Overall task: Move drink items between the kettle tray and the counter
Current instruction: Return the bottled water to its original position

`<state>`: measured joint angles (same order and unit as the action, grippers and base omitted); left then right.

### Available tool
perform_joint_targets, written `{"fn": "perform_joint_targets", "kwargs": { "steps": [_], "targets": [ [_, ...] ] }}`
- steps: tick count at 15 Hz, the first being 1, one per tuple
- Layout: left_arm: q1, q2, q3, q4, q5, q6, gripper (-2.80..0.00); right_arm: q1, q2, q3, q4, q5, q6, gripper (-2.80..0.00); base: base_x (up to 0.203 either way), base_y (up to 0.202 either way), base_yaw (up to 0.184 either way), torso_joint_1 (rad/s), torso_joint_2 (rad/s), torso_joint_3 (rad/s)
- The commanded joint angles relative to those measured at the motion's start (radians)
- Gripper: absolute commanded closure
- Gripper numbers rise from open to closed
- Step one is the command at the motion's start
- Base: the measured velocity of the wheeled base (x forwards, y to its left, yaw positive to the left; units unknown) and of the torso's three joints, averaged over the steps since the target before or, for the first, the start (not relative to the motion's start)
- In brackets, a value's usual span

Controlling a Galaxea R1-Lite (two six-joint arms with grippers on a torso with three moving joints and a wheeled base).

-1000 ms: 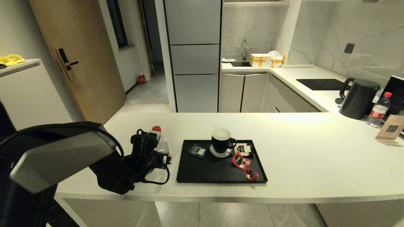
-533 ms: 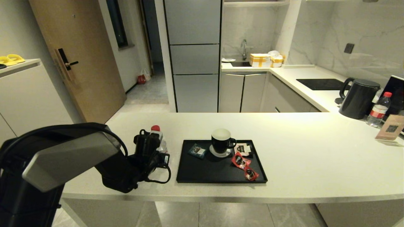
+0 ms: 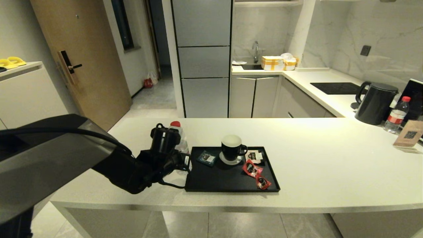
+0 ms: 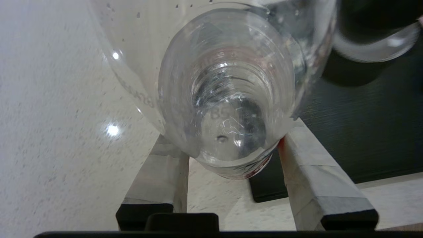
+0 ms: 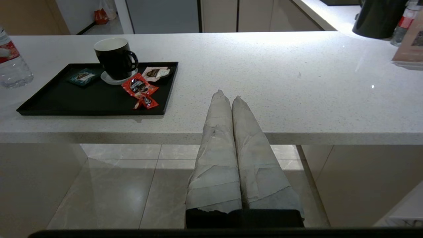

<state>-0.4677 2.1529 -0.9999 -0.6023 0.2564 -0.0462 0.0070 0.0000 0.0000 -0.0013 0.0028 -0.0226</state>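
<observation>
My left gripper [image 3: 172, 149] is shut on the small clear water bottle [image 3: 181, 142] with the red cap, holding it just left of the black kettle tray [image 3: 224, 180]. In the left wrist view the bottle [image 4: 228, 99] shows its underside between the taped fingers [image 4: 307, 165], over the counter [image 4: 49, 115] and the tray's corner [image 4: 363, 132]. Two red sachets [image 3: 252, 168] lie at the tray's right front. My right gripper [image 5: 228, 96] is shut on nothing, parked off the counter's front edge [image 5: 330, 137].
On the tray stand a black mug [image 3: 232, 148] on a coaster, a teal tea packet [image 3: 206, 158] and a pale packet [image 3: 255, 156]. Far right are a black kettle [image 3: 376, 103], a second bottle [image 3: 396, 115], a card [image 3: 409, 134] and the hob [image 3: 337, 88].
My left gripper has risen and moved right with the bottle, from the open counter to the tray's left edge. The right arm has stayed still.
</observation>
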Motion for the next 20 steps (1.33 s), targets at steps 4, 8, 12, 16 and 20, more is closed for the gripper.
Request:
{"fn": "perform_joint_targets", "kwargs": {
  "steps": [4,8,12,16,20],
  "targets": [
    [-0.043,0.015,-0.010,-0.007,0.001,-0.001,0.00,0.001,0.000,0.000,0.000,0.000,0.000,0.00,0.000,0.000,0.000,0.000,0.00,0.000],
    [-0.084,0.158,-0.065,-0.018,0.018,-0.001,0.00,0.001,0.002,0.000,0.000,0.000,-0.002,0.00,0.000,0.000,0.000,0.000,0.00,0.000],
    [-0.092,0.201,-0.090,-0.027,0.037,0.001,0.00,0.001,0.002,0.000,0.000,0.000,0.000,0.00,0.000,0.000,0.000,0.000,0.00,0.000],
    [-0.095,0.203,-0.095,-0.027,0.038,0.002,-2.80,0.001,0.000,0.000,0.000,0.000,0.000,0.00,0.000,0.000,0.000,0.000,0.00,0.000],
    [-0.095,0.188,-0.090,-0.028,0.039,0.001,-2.80,0.001,0.002,0.000,0.000,0.000,0.000,0.00,0.000,0.000,0.000,0.000,0.00,0.000]
  ]
}}
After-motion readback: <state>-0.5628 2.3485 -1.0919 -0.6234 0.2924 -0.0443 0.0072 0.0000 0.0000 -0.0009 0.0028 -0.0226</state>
